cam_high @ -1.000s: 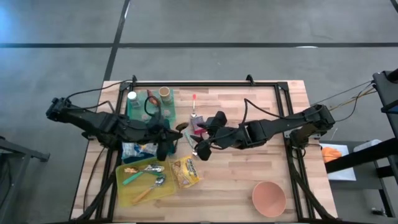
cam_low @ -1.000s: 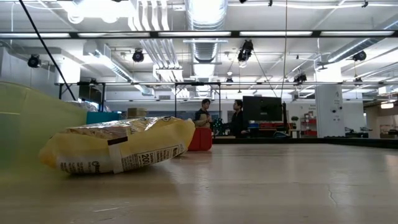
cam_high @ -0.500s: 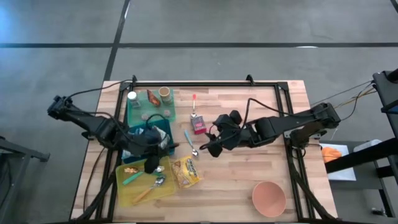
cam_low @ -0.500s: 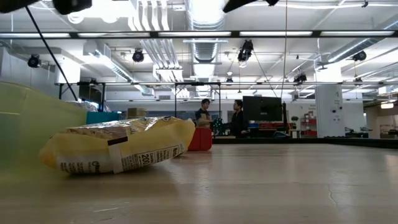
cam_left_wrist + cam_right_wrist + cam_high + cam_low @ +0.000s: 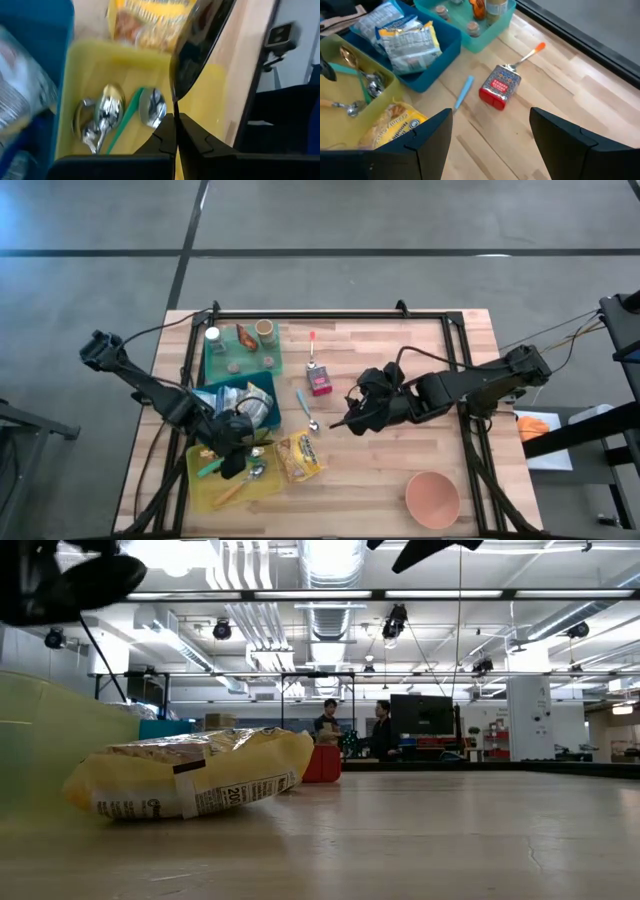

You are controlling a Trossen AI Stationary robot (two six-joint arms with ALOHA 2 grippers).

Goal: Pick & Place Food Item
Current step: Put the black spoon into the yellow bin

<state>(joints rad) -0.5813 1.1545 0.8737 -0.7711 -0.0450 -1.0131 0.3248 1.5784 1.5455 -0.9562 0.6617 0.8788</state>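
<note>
Left gripper (image 5: 236, 463), fingers pressed together on a dark spoon, above the yellow plastic tray (image 5: 202, 492); right gripper (image 5: 352, 417), fingers spread, right of the red carton (image 5: 321, 383).

The yellow snack bag (image 5: 190, 775) on the worktop shows "20" on its white label; the remaining print is too small to read.

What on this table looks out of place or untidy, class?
Loose items lie outside the bins: a red box on its side, a blue-handled spoon and an orange-tipped utensil on the bare table, and a yellow snack bag beside the yellow tray.
</note>
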